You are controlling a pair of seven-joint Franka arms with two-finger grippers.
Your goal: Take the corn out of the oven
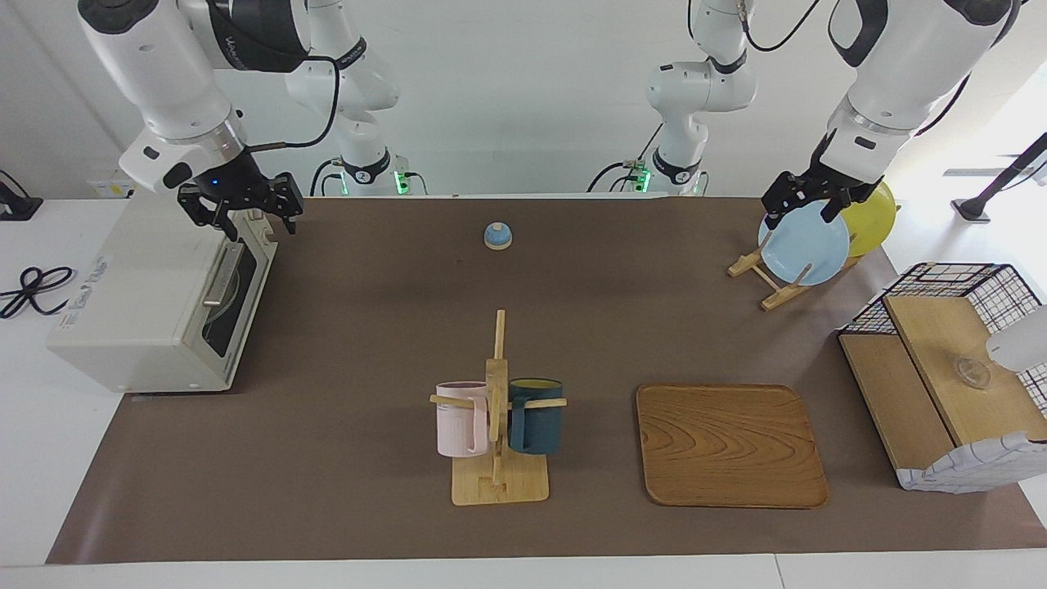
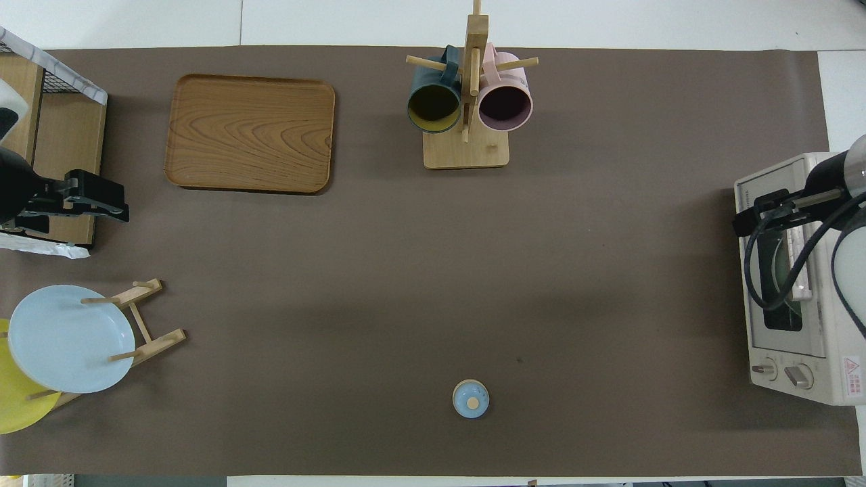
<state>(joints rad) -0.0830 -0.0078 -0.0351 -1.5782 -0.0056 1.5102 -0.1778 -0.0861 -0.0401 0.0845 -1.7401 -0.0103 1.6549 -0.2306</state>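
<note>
Hovering over oven (image 1: 155, 303) door: right jaws (image 1: 245, 214)

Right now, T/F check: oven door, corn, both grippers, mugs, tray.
1. The oven door is shut. True.
2. The corn lies on the wooden tray. False: the tray is bare, and no corn shows anywhere in either view.
3. The right gripper is over the oven's front top edge. True.
4. The left gripper holds the blue plate. False: it hangs open above the plate rack, gripping nothing, while that arm waits.
5. Two mugs hang on the mug rack. True: a pink mug and a dark blue mug.
6. The small blue lid sits on the tray. False: it rests on the mat, nearer to the robots than the mug rack.
</note>
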